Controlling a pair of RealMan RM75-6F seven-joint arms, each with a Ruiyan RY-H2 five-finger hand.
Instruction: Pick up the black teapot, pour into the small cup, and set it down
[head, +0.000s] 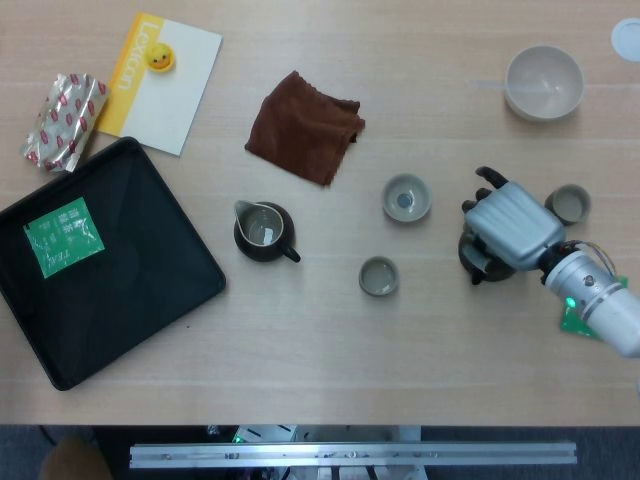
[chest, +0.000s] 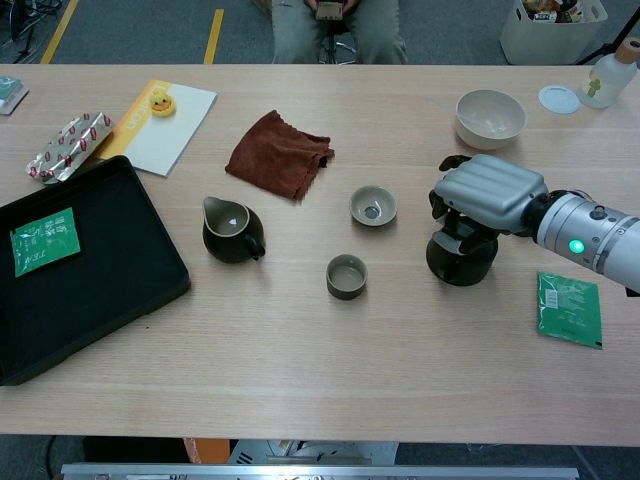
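Note:
The black teapot (chest: 458, 262) stands on the table at the right, mostly hidden under my right hand (chest: 487, 192). That hand covers the pot from above, and its fingers curl down around the pot's top. In the head view only a dark edge of the teapot (head: 478, 264) shows beneath the right hand (head: 510, 225). A small dark cup (chest: 347, 276) sits left of the pot, toward the table's middle. Behind it stands a pale small cup (chest: 373, 205). My left hand is in neither view.
A dark pitcher (chest: 233, 232) stands left of centre, with a brown cloth (chest: 280, 153) behind it. A black tray (chest: 60, 290) fills the left side. A white bowl (chest: 490, 115) is at the back right, another small cup (head: 570, 203) beside the hand, and a green packet (chest: 569, 307) near it.

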